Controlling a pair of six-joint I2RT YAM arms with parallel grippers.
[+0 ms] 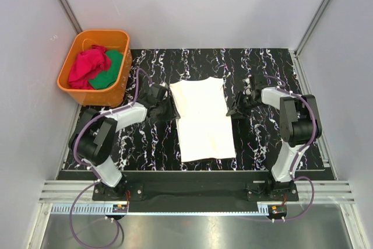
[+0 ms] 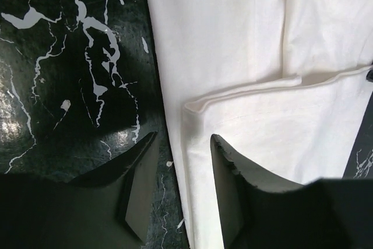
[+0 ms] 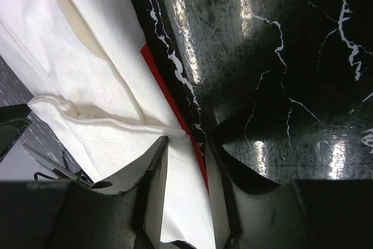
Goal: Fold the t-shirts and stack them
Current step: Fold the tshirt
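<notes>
Left tool points down at the left edge of the white t-shirt, jaws about half apart and straddling that edge; one finger is over bare counter, the other over the cloth; the cloth between them lies flat, not pinched. A folded-over flap with a hemmed edge lies just ahead of this tool.

Right tool sits at the shirt's opposite edge, about level with the left one in the top view; jaws narrow, white cloth filling the gap from finger to finger and a crease running into it; cannot tell if the cloth is actually pinched or only lying between. A thin red strip shows along the cloth's edge by this tool; cannot tell what it is.

The shirt lies spread in the middle of the black marbled counter, between the two arms, its long side running near to far, about equally wide at both ends.

Orange tub stands at the far left corner, well apart from the shirt; bundled inside are a red cloth and a green cloth, touching each other.
</notes>
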